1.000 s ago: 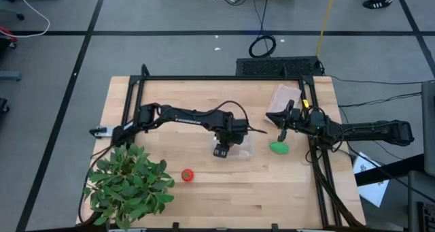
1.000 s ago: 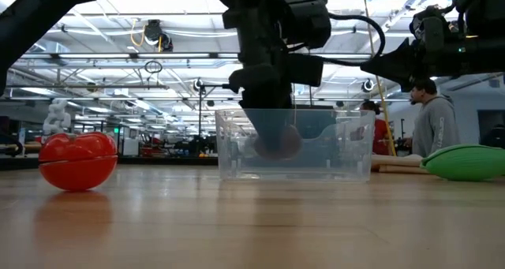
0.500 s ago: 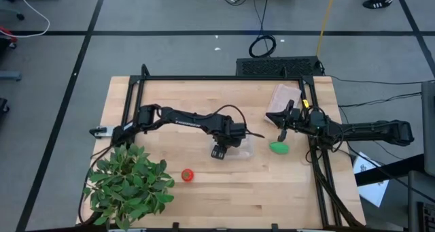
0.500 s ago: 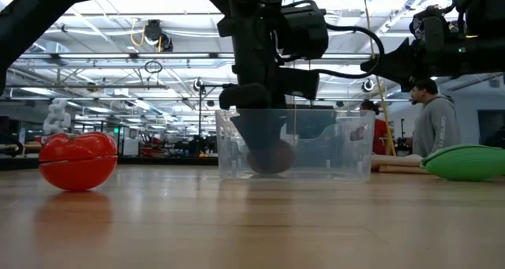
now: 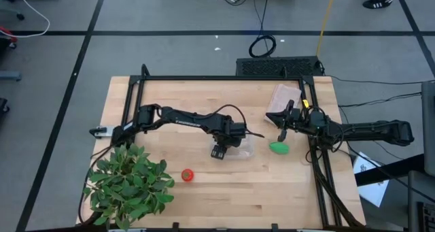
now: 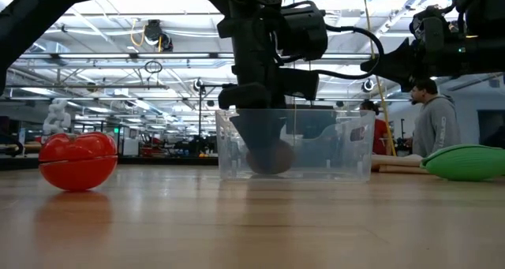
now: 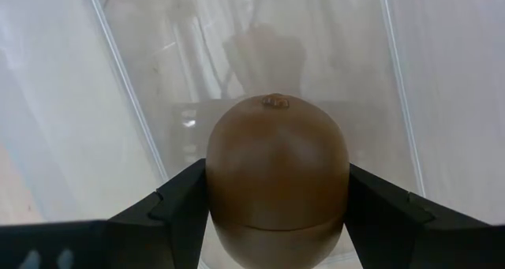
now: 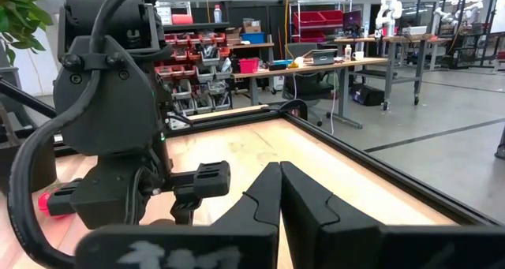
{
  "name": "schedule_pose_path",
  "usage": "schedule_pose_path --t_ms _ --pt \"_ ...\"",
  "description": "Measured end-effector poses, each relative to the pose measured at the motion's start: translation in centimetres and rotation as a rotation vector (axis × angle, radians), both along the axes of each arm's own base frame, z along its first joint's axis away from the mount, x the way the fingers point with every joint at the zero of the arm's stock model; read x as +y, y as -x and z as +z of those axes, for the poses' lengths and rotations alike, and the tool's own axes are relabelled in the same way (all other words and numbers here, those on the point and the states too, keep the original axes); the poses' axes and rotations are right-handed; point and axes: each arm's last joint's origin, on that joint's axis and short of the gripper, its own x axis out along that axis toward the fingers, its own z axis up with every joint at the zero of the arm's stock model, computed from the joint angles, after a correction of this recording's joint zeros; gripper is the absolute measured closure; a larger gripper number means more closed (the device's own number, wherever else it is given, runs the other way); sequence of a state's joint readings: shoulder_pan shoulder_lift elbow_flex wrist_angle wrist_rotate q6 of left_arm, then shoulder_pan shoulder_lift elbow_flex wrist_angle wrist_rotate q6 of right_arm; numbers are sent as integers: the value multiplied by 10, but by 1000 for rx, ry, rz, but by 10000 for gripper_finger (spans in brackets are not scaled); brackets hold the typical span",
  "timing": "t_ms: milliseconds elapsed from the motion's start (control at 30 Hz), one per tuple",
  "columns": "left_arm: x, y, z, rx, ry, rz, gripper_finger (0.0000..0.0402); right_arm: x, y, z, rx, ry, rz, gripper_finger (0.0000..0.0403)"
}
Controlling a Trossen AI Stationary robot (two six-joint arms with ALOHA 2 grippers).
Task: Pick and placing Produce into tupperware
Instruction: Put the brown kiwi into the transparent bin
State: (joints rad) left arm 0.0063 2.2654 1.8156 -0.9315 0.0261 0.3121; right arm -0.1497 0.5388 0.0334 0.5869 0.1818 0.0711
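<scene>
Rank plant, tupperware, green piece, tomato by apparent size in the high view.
1. plant, by far the largest.
2. tupperware, partly hidden under the left gripper.
3. green piece.
4. tomato, the smallest.
All sit on the table, so the camera's nearness barely skews the order.

A clear tub (image 6: 339,155) stands mid-table. The left gripper (image 6: 268,143) reaches down into it from above, its fingers around a brown kiwi (image 6: 271,157) that sits low, at or near the tub floor — whether it touches cannot be told. A red tomato (image 6: 77,160) rests on the wood well off to one side; a green piece (image 6: 467,162) lies at the other edge. The right arm (image 6: 442,40) hangs above that green piece — its fingers are shut. A person (image 6: 434,123) stands behind.
</scene>
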Motion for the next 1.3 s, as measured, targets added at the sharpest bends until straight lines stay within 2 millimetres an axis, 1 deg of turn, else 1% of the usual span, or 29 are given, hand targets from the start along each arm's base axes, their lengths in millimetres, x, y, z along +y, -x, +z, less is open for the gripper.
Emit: schedule_pose_path --t_ms 233,533,733,1000,1300 --pt "1 0 0 1 7 5 158 0 0 0 0 0 0 403" --pt "0 0 -1 5 15 0 120 0 0 0 0 0 0 403" --pt "1 0 -1 4 0 -10 118 0 0 0 0 0 0 403" --pt "2 1 5 -8 -41 -11 117 0 0 0 0 0 0 403" --pt "2 2 8 -7 -41 -11 117 0 0 0 0 0 0 403"
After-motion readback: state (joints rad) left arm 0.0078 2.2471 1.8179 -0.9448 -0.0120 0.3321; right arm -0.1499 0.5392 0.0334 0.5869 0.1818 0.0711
